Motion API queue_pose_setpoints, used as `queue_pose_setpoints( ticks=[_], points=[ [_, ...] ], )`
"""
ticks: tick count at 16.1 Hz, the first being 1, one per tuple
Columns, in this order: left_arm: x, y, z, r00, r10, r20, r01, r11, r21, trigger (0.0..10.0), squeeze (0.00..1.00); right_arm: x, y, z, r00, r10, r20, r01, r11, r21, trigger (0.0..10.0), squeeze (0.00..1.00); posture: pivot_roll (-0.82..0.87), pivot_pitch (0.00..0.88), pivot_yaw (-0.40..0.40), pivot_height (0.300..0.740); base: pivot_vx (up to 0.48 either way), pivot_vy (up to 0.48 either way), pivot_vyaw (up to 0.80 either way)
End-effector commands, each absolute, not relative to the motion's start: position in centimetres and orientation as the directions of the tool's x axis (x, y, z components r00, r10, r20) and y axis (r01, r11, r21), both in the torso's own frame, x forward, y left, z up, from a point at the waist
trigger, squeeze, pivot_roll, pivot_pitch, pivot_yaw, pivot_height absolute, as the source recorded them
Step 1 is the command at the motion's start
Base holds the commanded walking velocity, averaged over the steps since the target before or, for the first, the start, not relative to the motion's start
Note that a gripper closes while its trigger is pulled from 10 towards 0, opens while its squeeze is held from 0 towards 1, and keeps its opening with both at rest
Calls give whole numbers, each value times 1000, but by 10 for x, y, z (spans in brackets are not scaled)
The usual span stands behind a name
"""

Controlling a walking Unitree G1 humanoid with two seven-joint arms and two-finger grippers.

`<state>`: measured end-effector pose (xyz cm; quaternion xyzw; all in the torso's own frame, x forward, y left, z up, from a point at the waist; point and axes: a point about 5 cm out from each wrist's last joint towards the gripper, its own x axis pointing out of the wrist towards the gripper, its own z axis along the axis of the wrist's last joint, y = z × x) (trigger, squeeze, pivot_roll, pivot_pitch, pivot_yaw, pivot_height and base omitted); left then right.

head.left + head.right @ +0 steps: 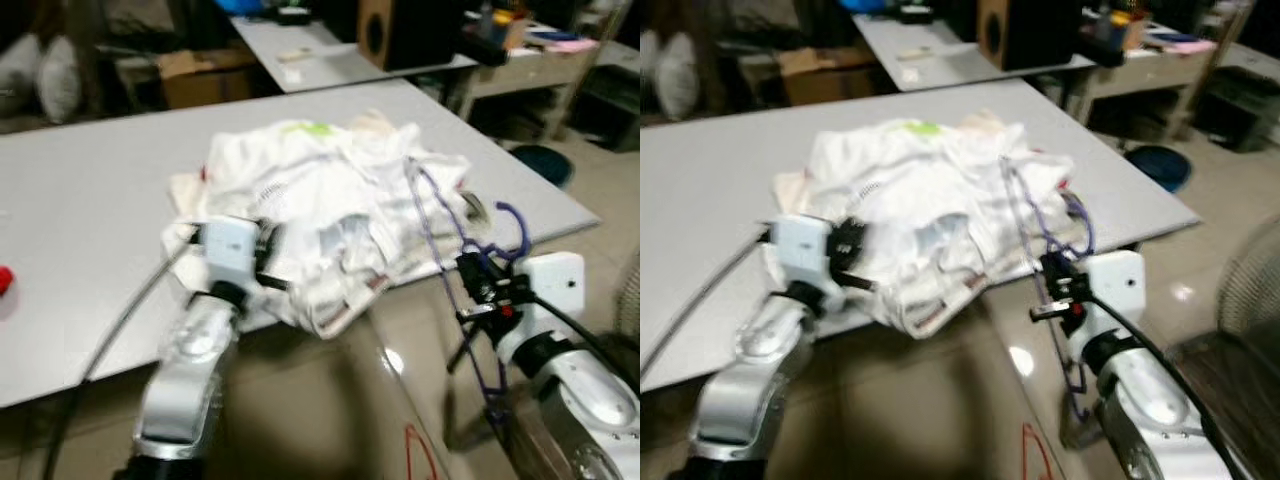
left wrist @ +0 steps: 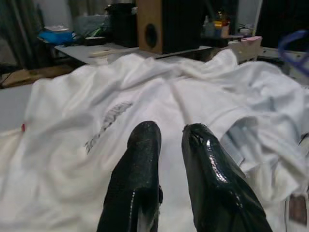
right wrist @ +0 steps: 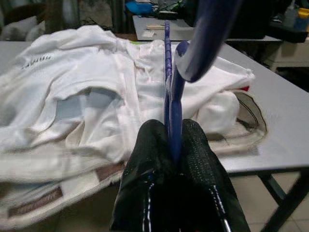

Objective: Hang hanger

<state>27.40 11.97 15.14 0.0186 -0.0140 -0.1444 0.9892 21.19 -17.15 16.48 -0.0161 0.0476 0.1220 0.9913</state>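
No legible text, brand, number or sign. A dark printed mark on the white garment [image 2: 108, 121] is blurred. The label strip [image 3: 34, 205] at the hem is likewise unreadable.

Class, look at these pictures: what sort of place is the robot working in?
Probably a cluttered workroom or storage space: long grey tables, a wooden speaker box, a cardboard box, and a pile of white clothes.

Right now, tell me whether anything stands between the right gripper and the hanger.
Nothing does. The right gripper is already shut on the purple hanger, whose far end lies over the pile of white clothes on the grey table. The left gripper points at the clothes.
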Motion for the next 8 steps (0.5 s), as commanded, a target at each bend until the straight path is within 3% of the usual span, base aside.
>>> queue_pose_setpoints(
  ticks=[1,4,6,7,8],
  points=[
    [275,129,156,965,-260,36,257,964,62,10000,0,213,-166,168,958,276,-73,-277,961,-2,10000,0,-5,37,1,740,330,0,0],
    [278,124,157,955,-294,32,292,955,56,10000,0,212,-170,169,964,257,-60,-257,966,8,10000,0,-9,37,14,740,319,0,0],
    [271,108,153,885,-465,-1,465,885,24,10000,0,210,-174,170,970,238,-48,-237,971,17,10000,0,-13,36,20,740,0,0,0],
    [264,99,152,820,-572,3,572,819,41,10000,1000,207,-177,171,970,237,-43,-237,971,20,10000,0,-17,37,22,740,0,0,0],
    [260,95,151,764,-645,3,645,764,21,10000,1000,203,-181,171,969,242,-41,-241,970,18,10000,0,-20,37,26,740,0,0,0]
  ],
)
